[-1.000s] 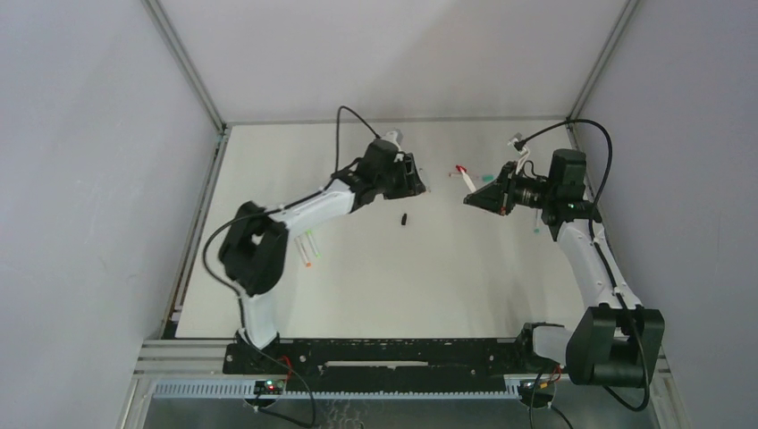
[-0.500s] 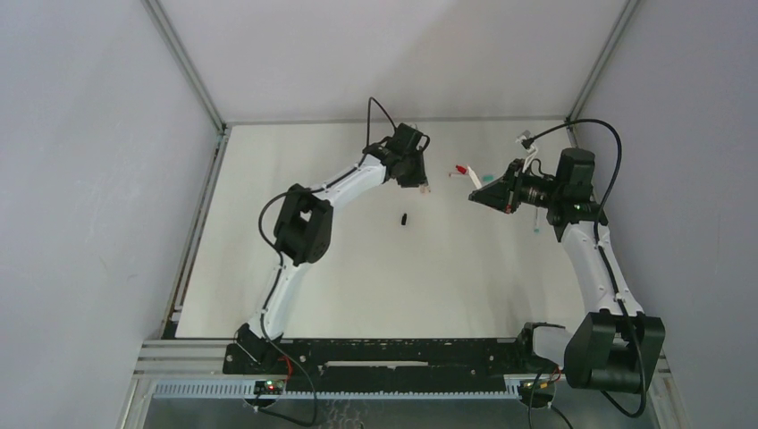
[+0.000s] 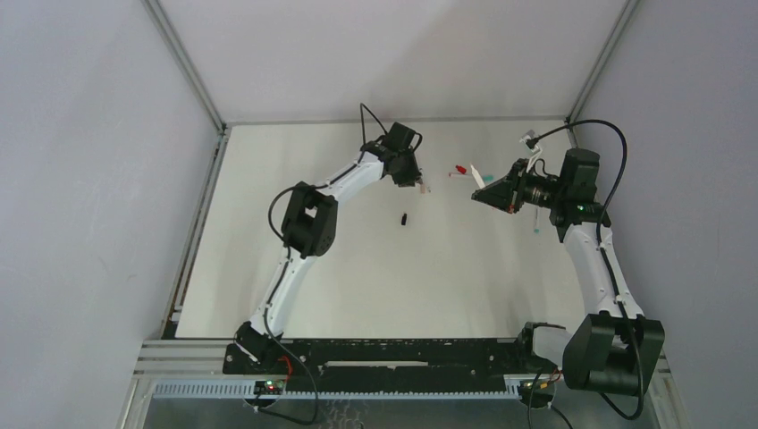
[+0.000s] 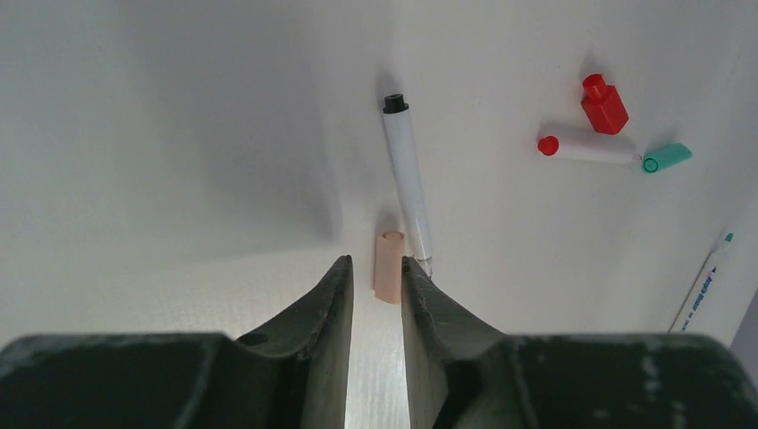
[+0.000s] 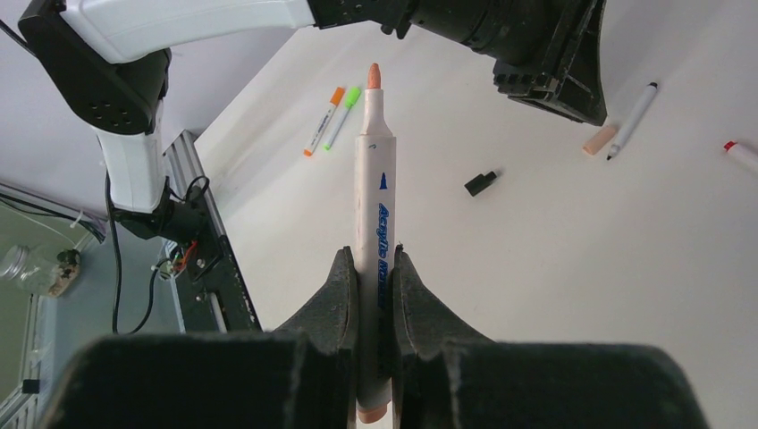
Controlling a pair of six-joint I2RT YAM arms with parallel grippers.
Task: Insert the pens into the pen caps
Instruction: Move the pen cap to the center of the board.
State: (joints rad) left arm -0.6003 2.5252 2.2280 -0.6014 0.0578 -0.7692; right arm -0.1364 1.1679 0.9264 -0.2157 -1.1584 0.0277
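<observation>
On the table [image 4: 179, 134], a cap [image 4: 389, 265] just beside a pen [image 4: 407, 179], another pen [image 4: 585, 147] well apart.

The left arm reaches far forward, left hand [image 4: 374, 266] tipped down, fingers a narrow gap apart. The right arm stands bent, right hand [image 5: 375, 255] clamping a pen [image 5: 372, 161].

Desk [image 3: 357, 286]: we see a plain white top | walls [image 3: 89, 179]: pale grey on three sides | frame posts [image 3: 183, 63]: metal, rising from the far corners | rail [image 3: 465, 353]: black, along the near edge | jar [image 5: 29, 265]: glass, off the desk, blurred
</observation>
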